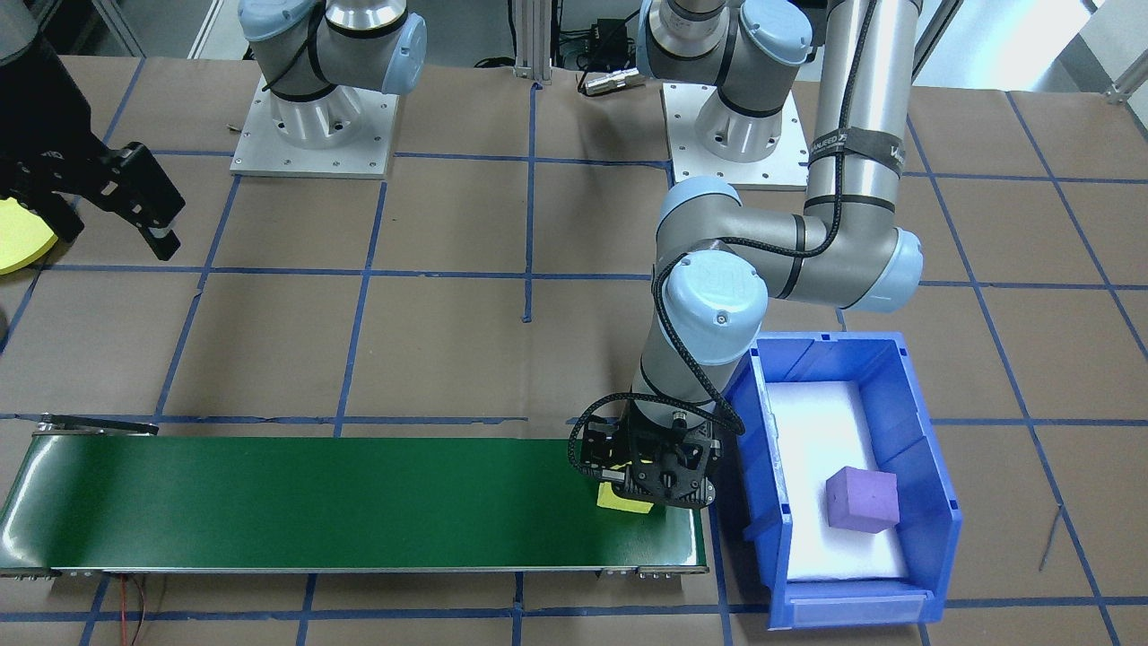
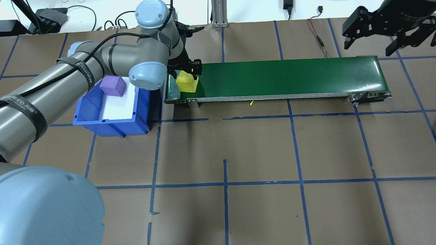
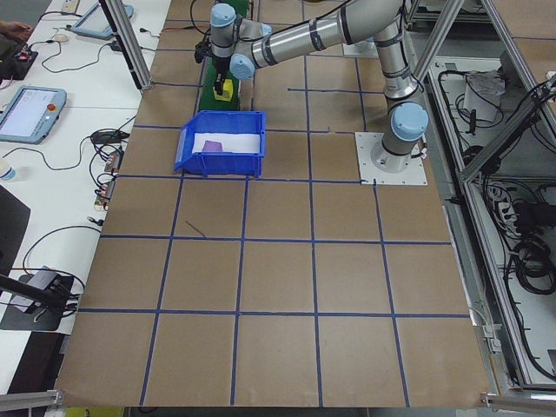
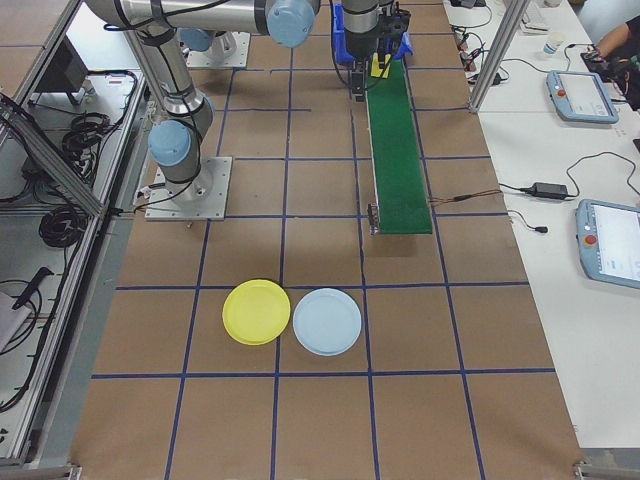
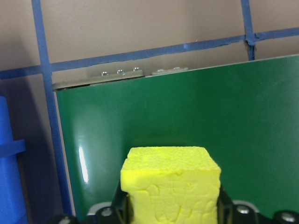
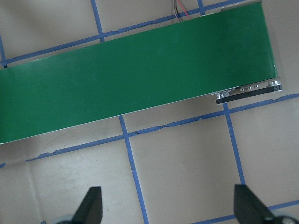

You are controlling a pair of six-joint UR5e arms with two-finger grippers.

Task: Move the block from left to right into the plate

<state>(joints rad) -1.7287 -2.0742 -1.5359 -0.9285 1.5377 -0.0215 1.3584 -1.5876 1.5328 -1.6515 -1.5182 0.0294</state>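
Overhead exterior: blue bin (image 2: 112,119) at left holds a purple cube (image 2: 113,85). Right of it runs the green conveyor belt (image 2: 289,78). Left gripper (image 2: 185,69) is open around the yellow block (image 2: 186,83) at the belt's left end. Right gripper (image 2: 369,34), fingers spread, hangs upper right. Lime-yellow plate (image 4: 257,312) lies low in the exterior right view, beside a pale blue plate (image 4: 327,321).

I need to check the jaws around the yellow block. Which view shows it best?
The left wrist-mounted view: the yellow block sits at its bottom centre, between the left gripper's jaws above the green conveyor belt. The overhead and front views show it small, partly hidden.
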